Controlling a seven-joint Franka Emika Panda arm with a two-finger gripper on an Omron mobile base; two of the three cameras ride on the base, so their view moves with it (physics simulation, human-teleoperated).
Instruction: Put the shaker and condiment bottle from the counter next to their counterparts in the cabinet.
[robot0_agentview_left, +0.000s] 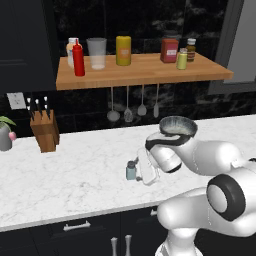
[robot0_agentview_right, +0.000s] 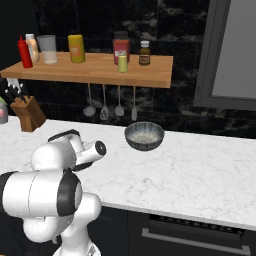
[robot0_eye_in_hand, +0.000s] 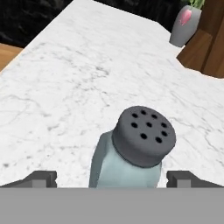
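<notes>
The pale grey-blue shaker (robot0_agentview_left: 131, 170) with its dark holed cap (robot0_eye_in_hand: 144, 135) stands upright on the white marble counter (robot0_agentview_left: 75, 170). My gripper (robot0_agentview_left: 141, 172) is low over the counter, open, with one fingertip on either side of the shaker (robot0_eye_in_hand: 127, 162) and a gap to each. The red condiment bottle (robot0_agentview_left: 78, 60) (robot0_agentview_right: 22, 51) stands on the wooden cabinet shelf (robot0_agentview_left: 145, 75), right beside the peach bottle (robot0_agentview_left: 72, 49) (robot0_agentview_right: 32, 47). The yellow-green shaker (robot0_agentview_left: 182, 59) (robot0_agentview_right: 122, 62) stands further right on the shelf.
The shelf also carries a clear cup (robot0_agentview_left: 97, 53), a yellow jar (robot0_agentview_left: 123, 50), a red jar (robot0_agentview_left: 169, 50) and a dark bottle (robot0_agentview_left: 191, 49). Utensils (robot0_agentview_left: 134, 107) hang below it. On the counter are a knife block (robot0_agentview_left: 45, 131), a grey vase (robot0_eye_in_hand: 186, 24) and a metal bowl (robot0_agentview_right: 144, 135).
</notes>
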